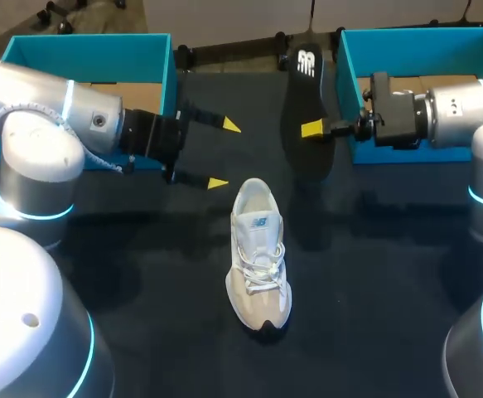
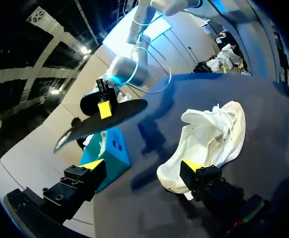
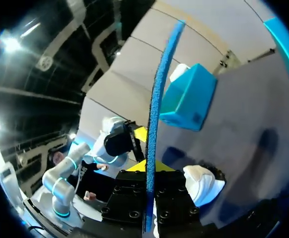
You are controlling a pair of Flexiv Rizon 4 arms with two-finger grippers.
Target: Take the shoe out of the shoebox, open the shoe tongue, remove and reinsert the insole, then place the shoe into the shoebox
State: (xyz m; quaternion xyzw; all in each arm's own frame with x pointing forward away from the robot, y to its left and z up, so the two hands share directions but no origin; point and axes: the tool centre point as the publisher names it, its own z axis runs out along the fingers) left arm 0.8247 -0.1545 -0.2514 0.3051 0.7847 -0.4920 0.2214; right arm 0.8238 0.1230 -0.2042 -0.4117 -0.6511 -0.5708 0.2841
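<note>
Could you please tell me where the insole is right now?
In the head view the insole is held off the table in the right end effector, right of centre, beside the right shoebox and beyond the shoe.

1. The shoe (image 1: 259, 257) is off-white with white laces, a beige-grey toe and a dark sole edge.
2. The insole (image 1: 306, 108) is black with a white logo mark; seen edge-on in the right wrist view (image 3: 156, 114), it shows bright blue.
3. The left box (image 1: 84, 50) and the right box (image 1: 415, 41) are teal, with brown cardboard inside.
4. The table (image 1: 374, 274) is near-black.
5. The left gripper (image 1: 224, 154) and the right gripper (image 1: 313, 129) are black with yellow tips.
6. The left arm (image 1: 50, 104) and the right arm (image 1: 465, 104) are silver-white with glowing cyan rings.
</note>
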